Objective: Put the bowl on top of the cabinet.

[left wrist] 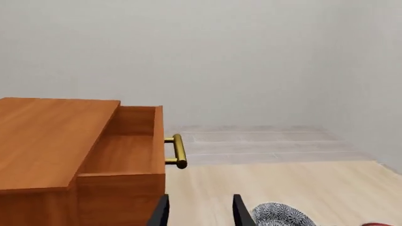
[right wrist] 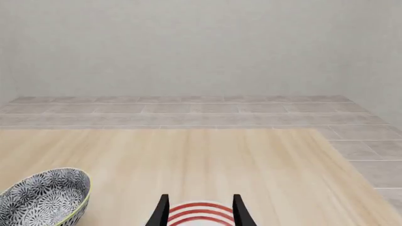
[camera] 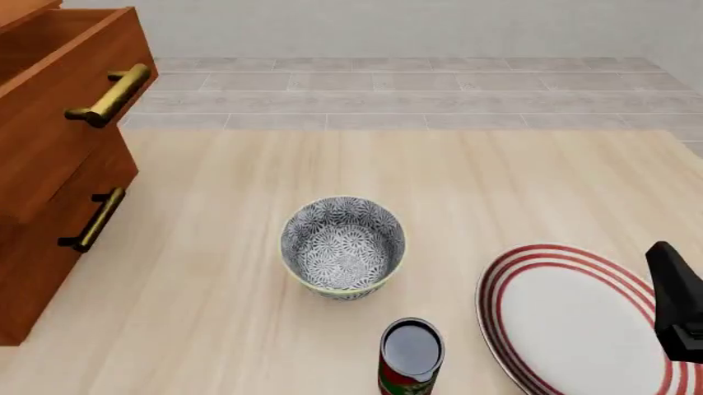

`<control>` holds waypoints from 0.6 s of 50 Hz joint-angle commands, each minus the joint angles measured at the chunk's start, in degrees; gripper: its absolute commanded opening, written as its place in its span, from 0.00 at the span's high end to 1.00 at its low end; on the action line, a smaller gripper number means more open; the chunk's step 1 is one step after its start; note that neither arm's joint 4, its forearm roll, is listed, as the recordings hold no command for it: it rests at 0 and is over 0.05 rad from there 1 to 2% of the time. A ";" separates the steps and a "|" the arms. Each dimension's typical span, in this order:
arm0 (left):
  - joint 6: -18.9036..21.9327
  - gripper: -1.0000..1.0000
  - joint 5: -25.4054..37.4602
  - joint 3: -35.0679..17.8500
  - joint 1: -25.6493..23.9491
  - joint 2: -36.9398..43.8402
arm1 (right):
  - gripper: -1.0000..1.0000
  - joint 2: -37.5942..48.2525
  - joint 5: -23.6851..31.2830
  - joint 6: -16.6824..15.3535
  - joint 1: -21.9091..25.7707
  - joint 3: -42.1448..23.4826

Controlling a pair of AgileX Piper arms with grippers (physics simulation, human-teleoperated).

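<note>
The bowl (camera: 342, 245), grey-blue floral with a pale rim, stands upright on the table's middle. It also shows in the left wrist view (left wrist: 283, 215) and the right wrist view (right wrist: 44, 197). The cabinet (camera: 49, 156), reddish-brown wood, stands at the table's left with its top drawer (left wrist: 122, 150) pulled out and empty. My left gripper (left wrist: 199, 214) is open, high up, level with the cabinet's top and beside the drawer front. My right gripper (right wrist: 199, 214) is open above the plate, right of the bowl. Only a dark part of the right arm (camera: 676, 300) shows in the front view.
A flat white red-ringed plate (camera: 577, 321) lies at the front right. A dark can (camera: 412, 355) stands just in front of the bowl. Brass bar handles (camera: 110, 95) stick out from the drawer fronts. A tiled floor and pale wall lie beyond the table.
</note>
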 commanded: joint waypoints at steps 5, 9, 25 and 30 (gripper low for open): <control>-0.61 0.00 1.14 -7.88 -7.63 5.49 | 0.00 -0.08 0.10 -0.05 0.00 -0.07; -2.30 0.00 -0.52 -9.42 -10.66 10.03 | 0.00 0.03 -0.01 0.03 0.00 0.01; -6.32 0.00 -6.48 -14.10 -12.99 24.84 | 0.00 -0.04 0.10 0.04 0.00 -0.03; -5.16 0.00 -7.59 -15.26 -13.12 27.75 | 0.00 -0.06 0.07 -0.01 0.00 -0.02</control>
